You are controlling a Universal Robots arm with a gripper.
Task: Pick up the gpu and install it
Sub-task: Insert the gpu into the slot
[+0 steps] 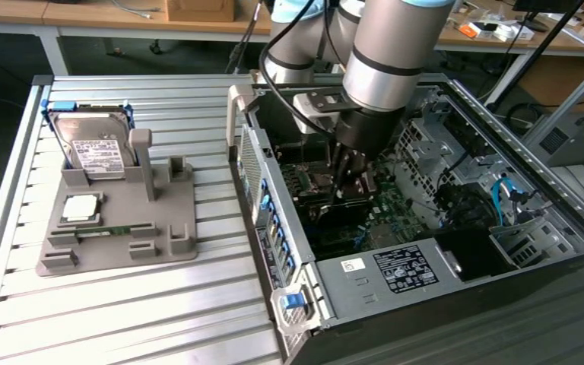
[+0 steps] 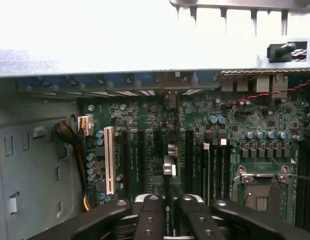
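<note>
- The grey Universal Robots arm [image 1: 388,53] is reaching down into the open black-and-silver computer case [image 1: 424,228], which is lying on its side on the ribbed metal table [image 1: 119,304].
- The black two-finger gripper [image 1: 351,173] is hanging over the green motherboard [image 1: 373,220], roughly at the centre of the case interior.
- In the wrist view the gripper [image 2: 167,212] is closing its fingers [image 2: 149,215] on the gpu [image 2: 167,200], a thin dark expansion card seen edge-on, with a small green-logo label on the near edge.
- The gpu is standing upright between the finger pads, its far end pointing toward the dark expansion slots [image 2: 144,160] on the board; whether its edge is seated in a slot, I cannot tell.
- A white slot [image 2: 109,160] is sitting beside the dark slots, near a row of blue capacitors.
- The silver CPU socket frame [image 2: 262,187] is lying on the board well apart from the card.
- On the table, at about 9 o'clock from the case in the exterior view, a grey moulded parts holder [image 1: 119,228] is carrying a silver hard drive with a white label [image 1: 94,148], a square silver processor chip [image 1: 79,207] and a narrow green memory stick [image 1: 109,230].
</note>
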